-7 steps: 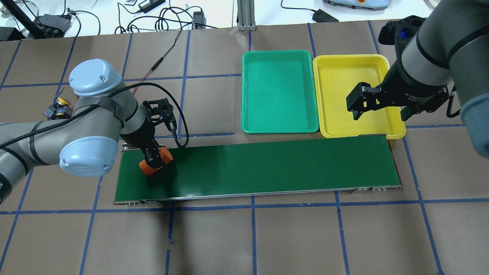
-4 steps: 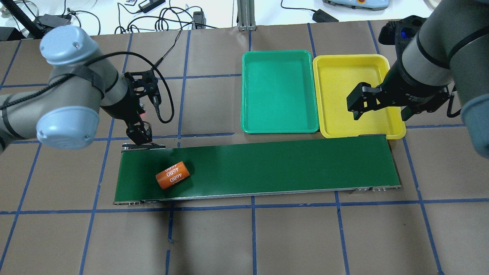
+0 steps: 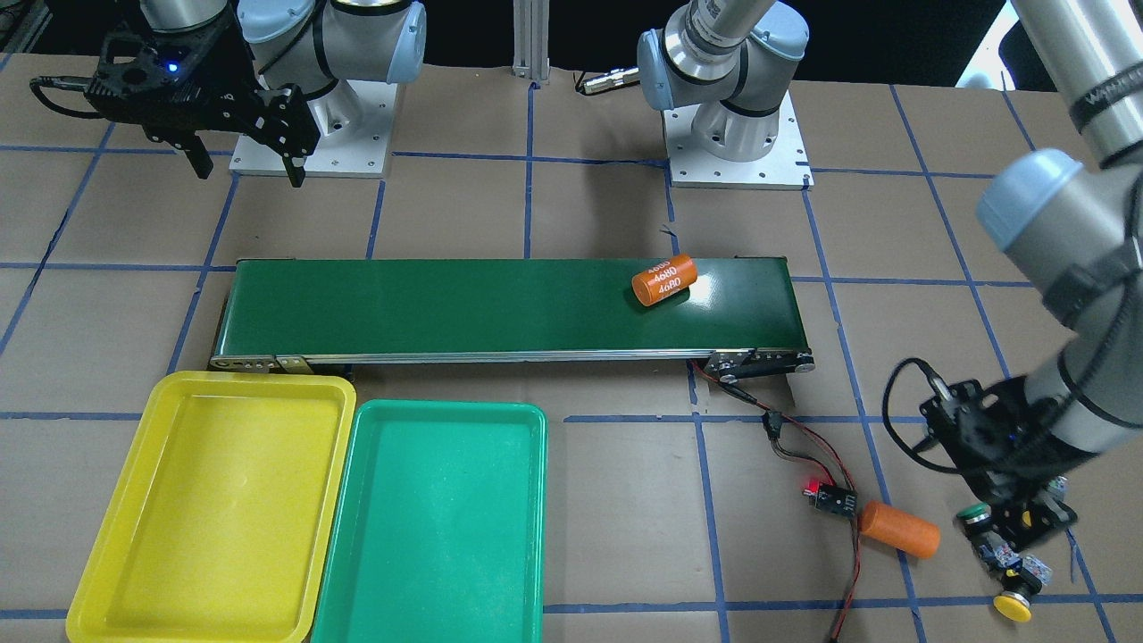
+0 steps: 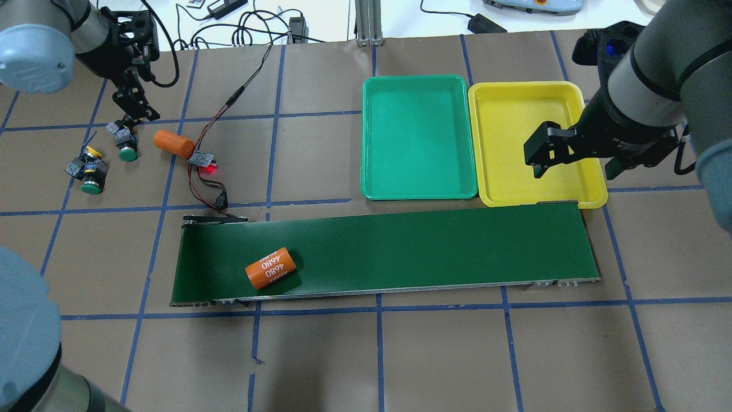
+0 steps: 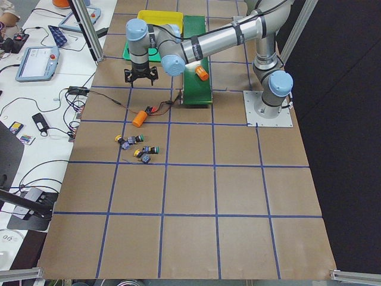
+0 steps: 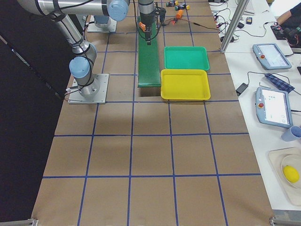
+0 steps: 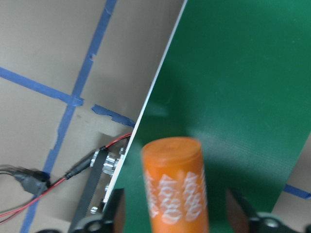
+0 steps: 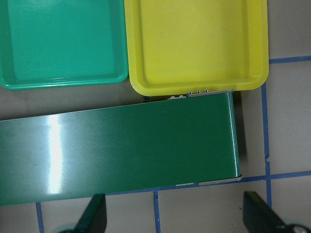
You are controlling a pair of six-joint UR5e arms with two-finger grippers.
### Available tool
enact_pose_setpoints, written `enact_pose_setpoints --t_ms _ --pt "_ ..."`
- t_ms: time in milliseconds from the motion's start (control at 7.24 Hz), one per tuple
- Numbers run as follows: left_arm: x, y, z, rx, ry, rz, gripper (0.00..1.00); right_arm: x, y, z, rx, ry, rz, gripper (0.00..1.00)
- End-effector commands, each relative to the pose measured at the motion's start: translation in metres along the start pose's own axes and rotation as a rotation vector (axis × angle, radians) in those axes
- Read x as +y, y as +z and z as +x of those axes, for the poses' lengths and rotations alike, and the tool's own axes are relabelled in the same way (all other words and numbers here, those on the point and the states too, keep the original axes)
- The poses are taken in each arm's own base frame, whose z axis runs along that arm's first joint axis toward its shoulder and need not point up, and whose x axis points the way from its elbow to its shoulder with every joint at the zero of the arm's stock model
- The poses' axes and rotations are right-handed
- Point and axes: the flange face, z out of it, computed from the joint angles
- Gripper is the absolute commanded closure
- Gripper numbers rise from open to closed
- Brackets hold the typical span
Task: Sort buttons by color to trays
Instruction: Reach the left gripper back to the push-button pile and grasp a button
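Observation:
Several buttons lie in a loose group on the brown table at the far left: a green-capped one point(image 4: 128, 153), a yellow-capped one point(image 4: 91, 152) and another green-capped one point(image 4: 90, 186). My left gripper point(image 4: 135, 113) hangs just above and behind them, also in the front view point(image 3: 1018, 527), holding nothing. Its wrist view shows wide-apart fingers either side of an orange cylinder point(image 7: 175, 184) on the belt, unlike the outside views. The green tray point(image 4: 419, 137) and yellow tray point(image 4: 503, 143) hold nothing. My right gripper point(image 4: 573, 166) is open high above the belt's right part.
A long dark-green conveyor belt point(image 4: 429, 246) runs in front of the trays, with an orange 4680 cylinder point(image 4: 270, 268) lying near its left end. A second orange cylinder point(image 4: 173, 143) and a red-lit board with wires point(image 4: 203, 160) lie next to the buttons.
My left gripper let go of the orange cylinder on the belt and swung forward and left to the buttons. The cylinder has drifted right along the belt. The right arm barely moved.

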Motion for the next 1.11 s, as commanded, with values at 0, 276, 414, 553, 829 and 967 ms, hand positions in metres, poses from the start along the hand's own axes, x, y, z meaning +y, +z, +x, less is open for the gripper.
enact_pose_setpoints --t_ms 0,276,414,553,829,967 --pt "0.106 0.064 -0.053 0.044 -0.200 0.010 0.00 -0.003 0.000 0.007 0.001 0.014 0.001 0.00" --pt "0.161 0.090 -0.054 0.071 -0.472 -0.008 0.00 -0.006 0.001 0.020 -0.004 0.048 -0.004 0.00" --pt "0.182 0.100 -0.054 0.072 -0.597 -0.016 0.00 -0.007 0.000 0.021 -0.006 0.053 0.002 0.00" --pt "0.203 0.113 -0.047 0.097 -0.764 -0.024 0.00 -0.007 0.000 0.021 -0.011 0.054 0.002 0.00" --pt "0.212 0.120 -0.042 0.118 -1.029 -0.055 0.00 -0.007 0.000 0.021 -0.009 0.056 -0.001 0.00" --pt "0.220 0.126 -0.034 0.126 -1.132 -0.107 0.00 -0.007 0.000 0.022 -0.009 0.054 0.001 0.00"
